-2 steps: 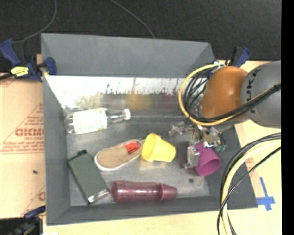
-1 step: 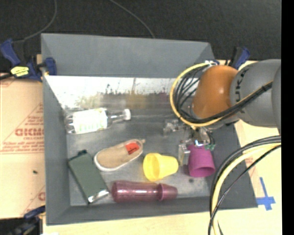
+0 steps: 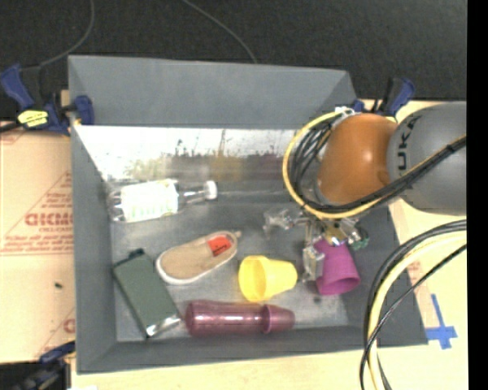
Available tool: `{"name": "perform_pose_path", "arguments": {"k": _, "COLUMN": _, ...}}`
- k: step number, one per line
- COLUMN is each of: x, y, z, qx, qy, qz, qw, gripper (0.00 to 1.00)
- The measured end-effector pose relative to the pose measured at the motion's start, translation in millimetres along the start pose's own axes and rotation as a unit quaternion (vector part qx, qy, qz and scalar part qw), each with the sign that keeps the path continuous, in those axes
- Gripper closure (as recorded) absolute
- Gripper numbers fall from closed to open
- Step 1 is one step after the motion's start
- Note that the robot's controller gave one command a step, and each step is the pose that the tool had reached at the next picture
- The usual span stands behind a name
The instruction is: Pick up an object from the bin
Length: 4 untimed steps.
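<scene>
Now our gripper (image 3: 324,249) hangs at the magenta plastic cup (image 3: 340,273), lower right; apart or clamped, we cannot tell. Light, stiff, slippery, we judge: pinch its rim wall.

Beige shoe (image 3: 197,257) lay central, clear bottle (image 3: 159,199) at its eleven o'clock, yellow cup (image 3: 266,277) at three, green case (image 3: 144,293) at eight, maroon tube (image 3: 237,318) at five.

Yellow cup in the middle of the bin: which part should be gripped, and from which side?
The yellow cup lies on its side, open mouth toward the beige shoe. Probably best: come from above and pinch the thin rim at the mouth's upper edge. Across the body is harder, since the maroon tube lies close along its near side.
</scene>
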<state>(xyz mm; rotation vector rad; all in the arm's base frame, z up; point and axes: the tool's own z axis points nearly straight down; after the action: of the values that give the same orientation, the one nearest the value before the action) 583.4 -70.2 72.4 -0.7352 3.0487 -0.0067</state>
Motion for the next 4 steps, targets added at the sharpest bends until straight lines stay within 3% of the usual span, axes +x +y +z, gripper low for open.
{"name": "perform_pose_path", "arguments": {"k": 1, "x": -11.5, "y": 40, "z": 1, "qx": 0.000, "qy": -0.0008, "qz": 0.249, "qw": 0.9684, "gripper": 1.00}}
{"name": "perform_pose_path", "arguments": {"k": 2, "x": -11.4, "y": 40, "z": 1, "qx": 0.000, "qy": -0.0007, "qz": 0.249, "qw": 0.9686, "gripper": 1.00}}
{"name": "perform_pose_path", "arguments": {"k": 3, "x": 22.9, "y": 75, "z": 1, "qx": 0.002, "qy": -0.0038, "qz": 0.104, "qw": 0.9945, "gripper": 1.00}}
{"name": "perform_pose_path", "arguments": {"k": 4, "x": 30.1, "y": 95, "z": 1, "qx": 0.001, "qy": -0.0024, "qz": 0.090, "qw": 0.9959, "gripper": 1.00}}
